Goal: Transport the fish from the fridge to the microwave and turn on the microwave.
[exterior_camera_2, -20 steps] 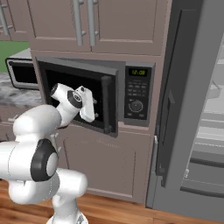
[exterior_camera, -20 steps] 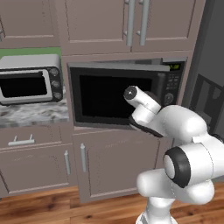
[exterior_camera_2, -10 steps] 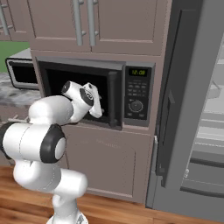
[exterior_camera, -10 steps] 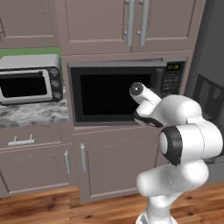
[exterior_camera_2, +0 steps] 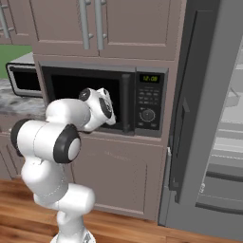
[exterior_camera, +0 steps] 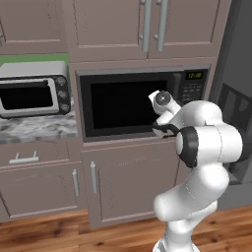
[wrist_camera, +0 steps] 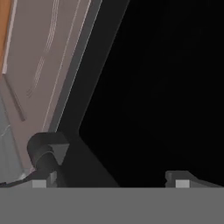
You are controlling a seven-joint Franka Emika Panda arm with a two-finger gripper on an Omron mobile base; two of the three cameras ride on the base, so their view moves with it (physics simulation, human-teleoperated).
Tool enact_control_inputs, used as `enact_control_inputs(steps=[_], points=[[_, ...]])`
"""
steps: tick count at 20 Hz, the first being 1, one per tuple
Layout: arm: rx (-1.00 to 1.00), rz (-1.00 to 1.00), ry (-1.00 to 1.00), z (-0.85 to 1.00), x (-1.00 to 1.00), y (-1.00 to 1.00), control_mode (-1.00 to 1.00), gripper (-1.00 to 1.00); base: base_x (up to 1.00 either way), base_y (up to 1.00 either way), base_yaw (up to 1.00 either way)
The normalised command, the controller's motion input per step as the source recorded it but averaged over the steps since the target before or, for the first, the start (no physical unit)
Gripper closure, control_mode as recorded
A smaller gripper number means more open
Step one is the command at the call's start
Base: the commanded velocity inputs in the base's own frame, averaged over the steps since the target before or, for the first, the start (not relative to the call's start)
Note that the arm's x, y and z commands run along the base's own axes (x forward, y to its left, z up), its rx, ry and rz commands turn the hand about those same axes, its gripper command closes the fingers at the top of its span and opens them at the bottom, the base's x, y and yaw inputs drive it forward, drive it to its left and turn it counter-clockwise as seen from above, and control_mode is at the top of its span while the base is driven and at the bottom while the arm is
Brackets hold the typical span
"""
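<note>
With its door shut flat against the cabinet face, the microwave is a black built-in box: wide dark window, green digits at top right, button rows and a round knob below them on the right-hand panel. It sits in a brown cabinet column, under two upper doors with long silver handles and above a lower cabinet door. The fish can't be made out anywhere.

The gripper is right up at the microwave window; in the hand view its two dark fingertips stand well apart, so it is spread, with nothing between them. In the base views the white wrist is in front of the window's right part, left of the control panel.

The fridge is just right of the microwave column: dark-grey door swung open, pale grey interior with shelves showing at the far right of the right base view; in the left base view its dark recessed dispenser panel shows.

Left of the microwave: a silver toaster oven with knobs on a marbled grey counter, green wall behind, drawer below. Wood-plank floor.
</note>
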Motion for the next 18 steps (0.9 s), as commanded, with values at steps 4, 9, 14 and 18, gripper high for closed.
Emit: enact_control_inputs(steps=[4, 9, 14, 18], points=[[0.10, 0.11, -0.03, 0.02, 0.44, 0.00, -1.00, -1.00, 0.00, 0.00, 0.00], [0.11, 0.11, -0.01, 0.06, 0.41, 0.00, -1.00, -1.00, 0.00, 0.00, 0.00], [0.10, 0.10, 0.00, 0.05, 0.39, 0.00, -1.00, -1.00, 0.00, 0.00, 0.00], [0.03, 0.12, -0.05, 0.12, -0.02, 0.03, -1.00, -1.00, 0.00, 0.00, 0.00]])
